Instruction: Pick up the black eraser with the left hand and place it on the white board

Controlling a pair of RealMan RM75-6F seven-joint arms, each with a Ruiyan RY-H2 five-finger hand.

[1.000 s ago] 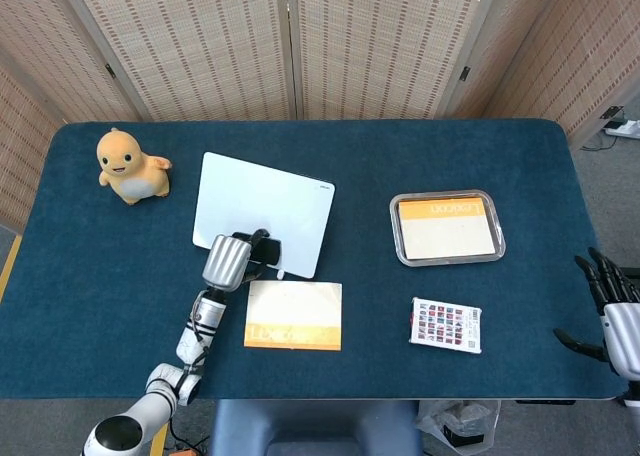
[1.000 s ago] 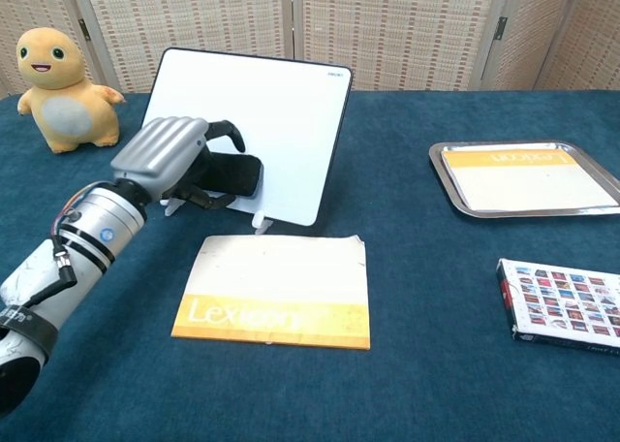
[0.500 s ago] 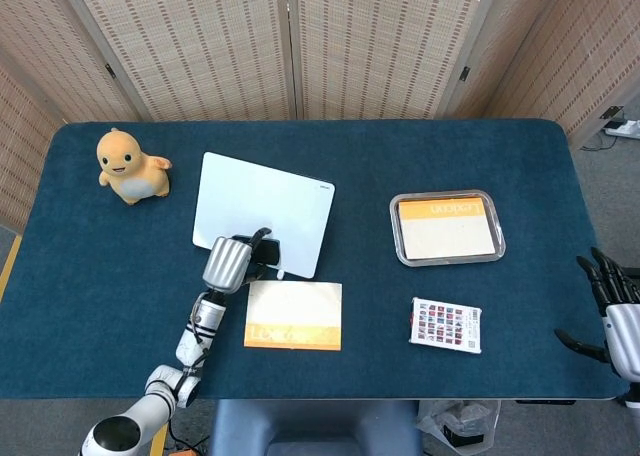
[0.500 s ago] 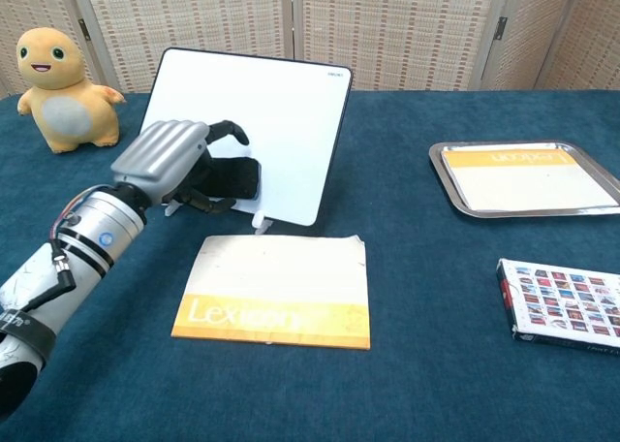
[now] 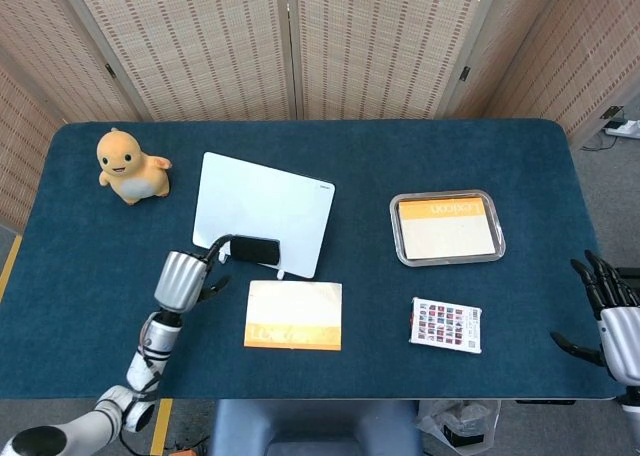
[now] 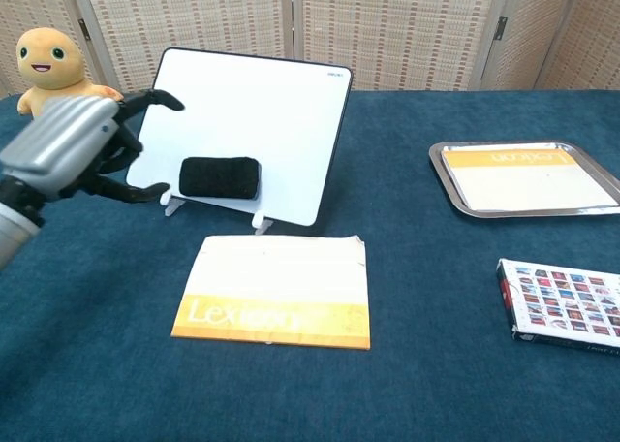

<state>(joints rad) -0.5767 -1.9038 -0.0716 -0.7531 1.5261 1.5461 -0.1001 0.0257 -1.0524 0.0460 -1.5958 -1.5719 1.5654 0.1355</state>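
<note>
The black eraser [image 5: 255, 249] [image 6: 220, 176] sits against the lower part of the tilted white board [image 5: 262, 208] [image 6: 252, 122], by itself. My left hand [image 5: 182, 279] [image 6: 73, 146] hovers to the left of the board, apart from the eraser, fingers spread and holding nothing. My right hand [image 5: 612, 314] shows only in the head view, at the table's right front corner, open and holding nothing.
An orange-and-white Lexicon booklet [image 5: 294, 315] [image 6: 277, 290] lies in front of the board. A metal tray [image 5: 447, 228] [image 6: 528, 177] holding another booklet sits to the right, a patterned box [image 5: 446, 325] [image 6: 566, 301] in front of it. A yellow plush toy [image 5: 130, 165] [image 6: 60, 88] stands far left.
My left hand has let go of the eraser and drawn back to the left. The eraser stays on the board. The right hand has barely moved.
</note>
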